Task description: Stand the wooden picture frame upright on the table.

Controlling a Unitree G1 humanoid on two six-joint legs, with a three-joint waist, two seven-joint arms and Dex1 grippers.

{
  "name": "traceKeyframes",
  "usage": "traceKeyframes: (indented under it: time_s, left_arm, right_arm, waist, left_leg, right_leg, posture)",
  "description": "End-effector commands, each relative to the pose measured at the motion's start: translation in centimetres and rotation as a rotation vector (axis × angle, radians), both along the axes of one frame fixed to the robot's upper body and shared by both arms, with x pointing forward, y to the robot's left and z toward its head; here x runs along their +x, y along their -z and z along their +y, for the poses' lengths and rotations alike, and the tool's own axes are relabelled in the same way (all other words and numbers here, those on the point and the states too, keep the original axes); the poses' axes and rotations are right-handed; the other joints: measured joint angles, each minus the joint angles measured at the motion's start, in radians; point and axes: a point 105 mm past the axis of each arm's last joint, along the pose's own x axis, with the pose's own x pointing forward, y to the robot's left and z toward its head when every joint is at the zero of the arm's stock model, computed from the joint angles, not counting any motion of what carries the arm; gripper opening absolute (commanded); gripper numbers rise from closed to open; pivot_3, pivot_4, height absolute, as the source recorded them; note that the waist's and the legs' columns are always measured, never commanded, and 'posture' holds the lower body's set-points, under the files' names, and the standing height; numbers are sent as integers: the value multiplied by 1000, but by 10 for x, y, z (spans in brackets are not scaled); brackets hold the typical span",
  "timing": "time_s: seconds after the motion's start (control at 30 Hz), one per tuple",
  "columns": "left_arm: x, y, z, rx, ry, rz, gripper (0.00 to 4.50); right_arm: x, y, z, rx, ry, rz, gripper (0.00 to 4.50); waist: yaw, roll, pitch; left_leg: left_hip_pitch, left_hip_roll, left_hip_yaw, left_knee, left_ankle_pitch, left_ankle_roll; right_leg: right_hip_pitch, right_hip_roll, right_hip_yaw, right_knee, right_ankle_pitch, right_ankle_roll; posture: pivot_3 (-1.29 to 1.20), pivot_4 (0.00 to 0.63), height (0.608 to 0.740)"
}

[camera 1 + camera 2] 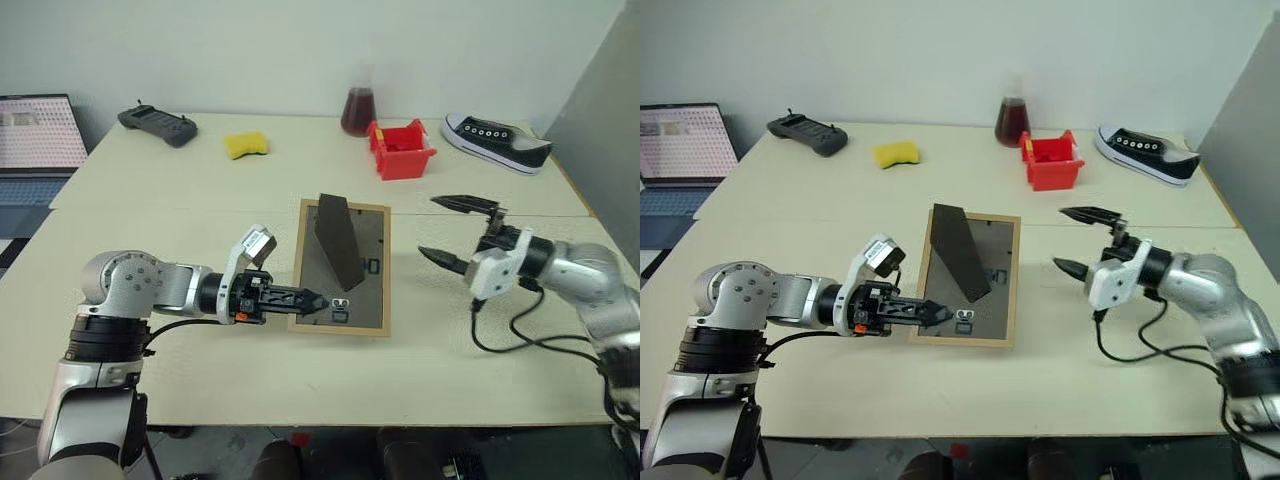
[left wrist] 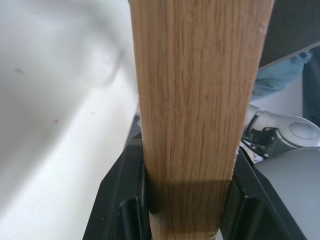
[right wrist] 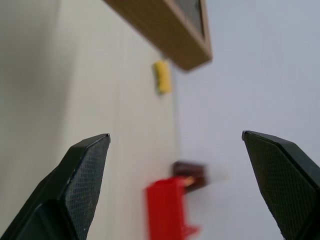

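The wooden picture frame was held in the air at the centre of the left eye view, above the near slab of the table, dark back panel facing up and its easel stand swung out and rising from the panel. Its left edge had come off the surface.

The left gripper reached in from the lower left, its fingers pinching the frame's light-wood border at the near left corner; in the left wrist view the wood grain ran straight up between the two black pads.

The right gripper hung at the right centre of the view, just beside the frame's right edge but apart from it, fingers spread wide and holding nothing.

Along the top of the view lay a controller, a yellow sponge, a flask of dark liquid, a red bin and a sneaker, all well apart from the work.

The step in hand looked like the lift: the frame was gripped but not yet upright. The next move would likely call for the right fingers to take hold of the free side, so that the left ones can let go.
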Motion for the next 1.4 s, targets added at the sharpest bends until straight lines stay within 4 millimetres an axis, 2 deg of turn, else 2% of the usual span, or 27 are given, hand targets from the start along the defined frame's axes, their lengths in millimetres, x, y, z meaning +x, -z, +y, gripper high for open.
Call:
traceKeyframes:
  time_s: [0.03, 0.23, 0.6, 0.67, 0.7, 0.77, 0.83, 0.87, 0.97, 1.07, 1.17, 1.27, 1.4]
  left_arm:
    - [-7, -14, -7, -65, 51, -11, 1284]
    - [-13, -9, -13, -68, 62, 6, 1284]
    - [-19, -4, -12, -66, 32, 15, 1284]
    - [-20, 0, -12, -52, 25, 11, 1284]
    - [-20, 1, -13, -46, 18, 6, 1284]
    - [-19, 2, -12, -56, -2, -8, 1985]
    - [-16, 1, -10, -72, -25, -3, 2278]
    - [-15, 1, -9, -73, -35, -5, 2604]
    - [-1, -5, 2, -70, -134, -36, 3254]
    - [10, -18, 20, -55, -254, -128, 3843]
    - [16, -32, 36, 66, -393, -345, 4479]
    - [19, -42, 44, 165, -521, -549, 4500]
    - [19, -33, 42, 376, -607, -848, 4500]
  right_arm:
    - [-7, -11, 25, 12, -174, -197, 4489]
    - [-13, -13, 50, 20, -307, -285, 4489]
    - [-16, -13, 46, 53, -329, -275, 2087]
    - [-18, -11, 45, 48, -334, -272, 1690]
    - [-19, -11, 44, 48, -336, -270, 1660]
    - [-21, -11, 43, 47, -341, -268, 1637]
    - [-21, -12, 42, 55, -343, -259, 1534]
    - [-22, -12, 42, 62, -345, -251, 1392]
    - [-18, -11, 39, 107, -329, -179, 1378]
    - [-6, -4, 37, 174, -264, 7, 1376]
    - [10, 10, 41, 315, -181, 364, 1371]
    - [22, 13, 53, 533, -170, 745, 1368]
    - [28, 25, 76, 701, -214, 1228, 1364]
  waist:
    - [1, 0, 0]
    - [8, 0, 0]
    - [9, 0, 0]
    - [9, 0, 0]
    - [9, 0, 0]
    - [9, 0, 0]
    - [10, 0, 0]
    - [10, 0, 0]
    - [9, 0, 0]
    - [8, 0, 0]
    - [6, 0, 0]
    - [7, 0, 0]
    - [12, 0, 0]
  left_leg:
    - [0, 0, 0, 0, 0, 0]
    - [1, -1, 0, 0, 1, -1]
    - [3, -2, 0, 1, 1, -2]
    - [4, -2, 0, 1, 1, -2]
    - [4, -2, 0, 1, 1, -2]
    - [4, -2, 0, 1, 1, -2]
    - [4, -2, 0, 1, 1, -2]
    - [4, -2, 0, 1, 1, -2]
    - [4, -2, 0, 1, 1, -2]
    - [4, -2, 0, 1, 1, -2]
    - [4, -1, 0, 1, 1, -2]
    - [4, 0, -3, 0, 1, -2]
    - [4, 0, -3, 0, 2, -4]
  right_leg:
    - [0, 0, 0, 0, 0, 0]
    - [1, -2, 0, 1, 0, 0]
    - [2, -3, 1, 3, 0, 0]
    - [2, -3, 1, 3, 0, 0]
    - [2, -3, 2, 3, 0, 0]
    - [2, -2, 1, 3, 0, 0]
    - [2, -3, 1, 3, 0, 0]
    - [2, -3, 1, 4, 0, 0]
    - [2, -3, 1, 4, 0, 0]
    - [2, -2, 1, 4, 0, 0]
    - [3, -3, 1, 4, 0, 0]
    - [3, -3, 1, 5, 0, 0]
    - [3, -4, 1, 5, 0, 0]
  posture:
    - [0, 150, 740]
    - [0, 150, 740]
    - [0, 150, 740]
    - [0, 150, 740]
    - [0, 150, 740]
    - [0, 150, 740]
    - [0, 150, 740]
    - [0, 150, 740]
    - [0, 150, 740]
    - [0, 150, 740]
    - [0, 150, 740]
    - [0, 150, 740]
    - [0, 150, 740]
